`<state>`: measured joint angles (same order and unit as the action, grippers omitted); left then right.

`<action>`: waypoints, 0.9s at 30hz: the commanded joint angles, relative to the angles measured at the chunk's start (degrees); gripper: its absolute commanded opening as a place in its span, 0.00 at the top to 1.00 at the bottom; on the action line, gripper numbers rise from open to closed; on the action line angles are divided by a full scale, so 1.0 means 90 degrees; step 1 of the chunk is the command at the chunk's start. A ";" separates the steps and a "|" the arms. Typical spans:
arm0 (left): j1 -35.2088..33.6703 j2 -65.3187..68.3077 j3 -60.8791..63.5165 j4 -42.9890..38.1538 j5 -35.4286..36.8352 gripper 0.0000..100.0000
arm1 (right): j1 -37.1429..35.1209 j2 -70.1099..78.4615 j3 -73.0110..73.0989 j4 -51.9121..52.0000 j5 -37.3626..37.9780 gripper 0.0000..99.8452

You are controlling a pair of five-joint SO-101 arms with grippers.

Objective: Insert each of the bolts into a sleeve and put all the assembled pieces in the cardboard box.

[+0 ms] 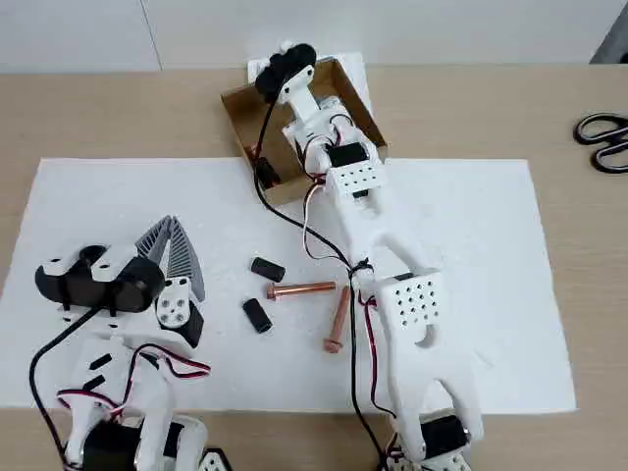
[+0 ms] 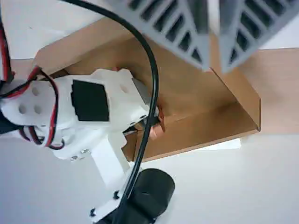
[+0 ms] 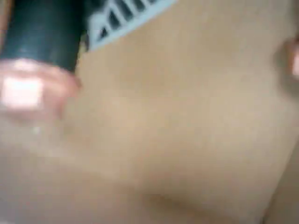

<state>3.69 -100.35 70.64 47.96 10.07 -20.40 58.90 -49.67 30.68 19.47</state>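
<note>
1. Left arm (image 1: 113,289) folded back low by its base. The left gripper (image 1: 175,228) points forward, its grey fingers (image 2: 187,32) closed together and empty.
2. Right arm (image 1: 412,304) stretched far forward, wrist bent down. The right gripper (image 2: 152,122) is clamped on a sleeved bolt (image 3: 37,51).

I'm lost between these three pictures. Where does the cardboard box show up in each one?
High view: cardboard box at top centre, at the white sheet's far edge.
Left wrist view: across the middle, behind the right arm.
Right wrist view: its tan floor lies behind the held piece.
Shared landmark: the sleeved bolt that this arm holds inside the box.
</note>
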 commanded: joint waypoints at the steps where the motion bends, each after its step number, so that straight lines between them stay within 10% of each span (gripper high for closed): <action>1: 0.0059 -0.0010 -0.0024 -0.0078 0.0029 0.99 | 0.0024 -0.0181 -0.0430 0.0122 0.0049 0.76; 8: 0.0059 -0.0010 -0.0034 -0.0078 0.0029 0.99 | 0.0044 -0.0220 -0.1368 0.0298 0.0049 0.76; 20: 0.0059 -0.0010 -0.0044 -0.0703 0.0029 0.99 | -0.1060 -0.1451 -0.5206 0.6344 0.0010 0.76; 27: 0.0059 -0.0010 -0.0024 -0.0733 0.0029 0.99 | -0.1158 -0.1958 -0.5206 0.7253 -0.0352 0.76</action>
<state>3.69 -100.35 70.64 43.12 10.07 -30.86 45.36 -94.33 94.59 17.01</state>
